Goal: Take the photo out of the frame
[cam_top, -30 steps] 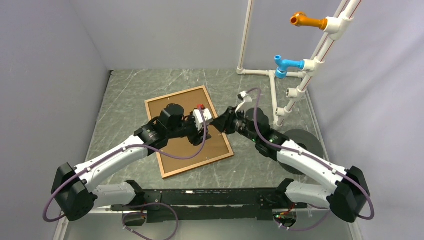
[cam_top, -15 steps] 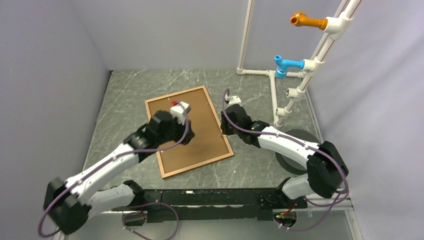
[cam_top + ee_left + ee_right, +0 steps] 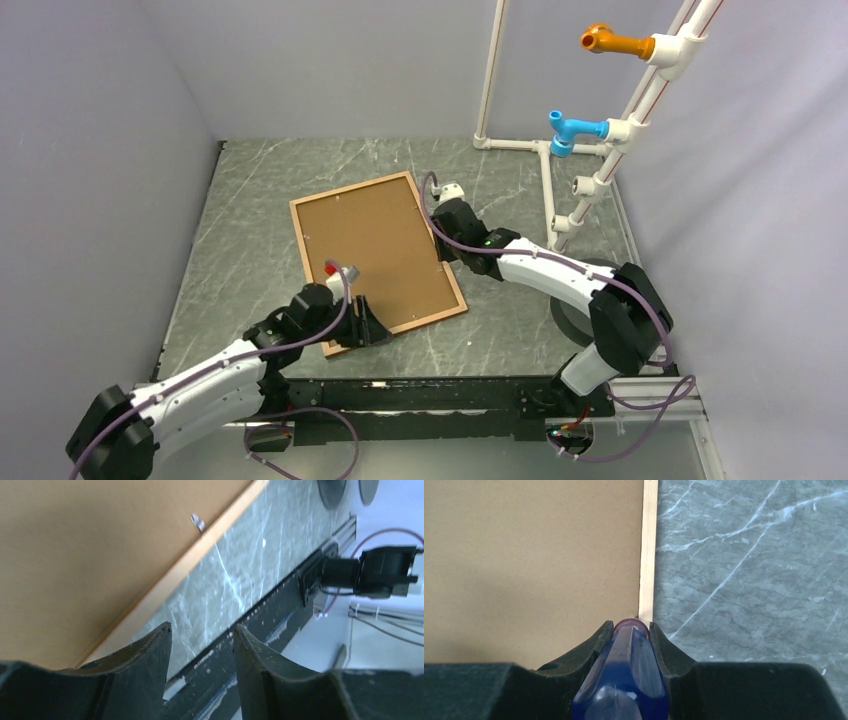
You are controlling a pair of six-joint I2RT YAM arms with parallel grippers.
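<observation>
Right gripper [image 3: 631,628] clamps a blue tool [image 3: 622,680]; left gripper [image 3: 201,636] half-open, empty.

The counter [image 3: 240,230] lies open from 9 to 12 o'clock of the frame [image 3: 350,189]; a white pipe stand [image 3: 547,190] blocks 2 o'clock.

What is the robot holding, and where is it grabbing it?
The right gripper pinches a blue see-through tool between its fingers, by the sides near its rounded tip. The left gripper is open and holds nothing.
</observation>
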